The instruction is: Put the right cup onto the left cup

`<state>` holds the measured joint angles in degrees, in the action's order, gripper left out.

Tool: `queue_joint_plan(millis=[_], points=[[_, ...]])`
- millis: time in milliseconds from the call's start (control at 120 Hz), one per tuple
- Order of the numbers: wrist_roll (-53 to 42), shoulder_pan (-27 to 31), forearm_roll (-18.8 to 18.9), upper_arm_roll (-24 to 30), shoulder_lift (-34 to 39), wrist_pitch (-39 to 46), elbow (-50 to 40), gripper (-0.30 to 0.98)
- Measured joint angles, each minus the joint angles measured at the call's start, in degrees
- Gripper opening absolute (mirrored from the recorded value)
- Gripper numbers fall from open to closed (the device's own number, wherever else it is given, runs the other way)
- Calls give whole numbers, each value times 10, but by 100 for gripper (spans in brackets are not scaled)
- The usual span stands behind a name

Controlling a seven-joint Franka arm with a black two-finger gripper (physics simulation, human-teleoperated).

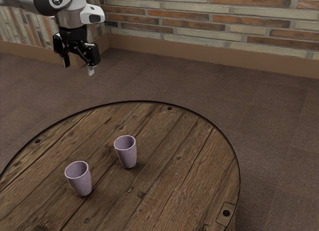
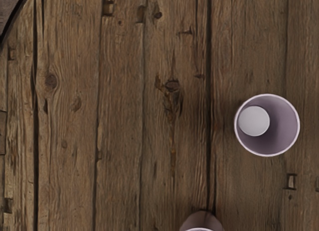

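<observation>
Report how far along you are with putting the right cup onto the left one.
Nothing looks done: the cup nearer the exterior view's left and the other cup stand apart, upright on the table. Nothing is in hand; my claw is open, away from both. Left to do: grasp the right cup, lift it, and set it onto the left.
</observation>
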<state>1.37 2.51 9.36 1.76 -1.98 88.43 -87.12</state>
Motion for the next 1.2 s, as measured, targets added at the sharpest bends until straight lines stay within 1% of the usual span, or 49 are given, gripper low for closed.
queue_joint_plan(millis=[100, 242, 375, 475, 742, 1042, 1200], points=[[2, 5, 1, 6, 0, 1, 0, 69], [16, 28, 4, 50, -8, 4, -1, 69], [42, 1, 6, 78, -23, 10, -9, 69], [64, -18, 6, 89, -25, 27, -36, 69], [106, -5, 4, 91, -46, 97, -105, 69], [136, -6, -3, 92, -50, 208, -200, 69], [152, -7, -6, 105, -59, 265, -237, 69]])
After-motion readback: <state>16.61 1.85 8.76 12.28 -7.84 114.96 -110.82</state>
